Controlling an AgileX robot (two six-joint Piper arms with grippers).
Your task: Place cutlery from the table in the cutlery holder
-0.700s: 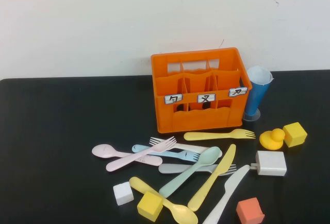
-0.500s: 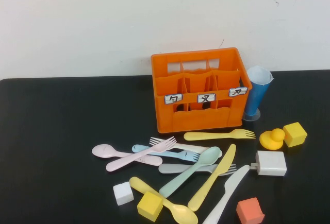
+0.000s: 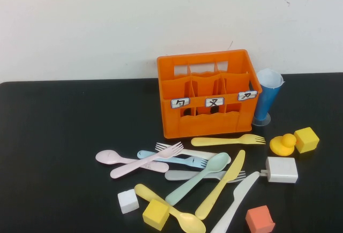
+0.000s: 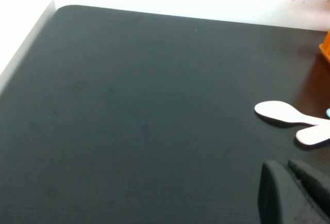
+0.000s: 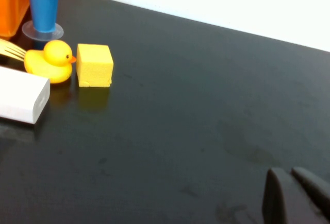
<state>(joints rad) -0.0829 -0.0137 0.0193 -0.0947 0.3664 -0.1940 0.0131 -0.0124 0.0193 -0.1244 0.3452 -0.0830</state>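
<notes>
High view: cutlery (image 3: pixel 187 171) lies at 6 o'clock from holder (image 3: pixel 206 94); in the wrist views your left gripper (image 4: pixel 294 193) and right gripper (image 5: pixel 296 195) look closed, left nearer the spoons

Pink spoon (image 4: pixel 281 113) on black table (image 4: pixel 129 105)

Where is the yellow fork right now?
In the high view the yellow fork lies flat on the table, just in front of the cutlery holder, right of centre, tines pointing toward the rubber duck. Neither gripper is near it.
</notes>
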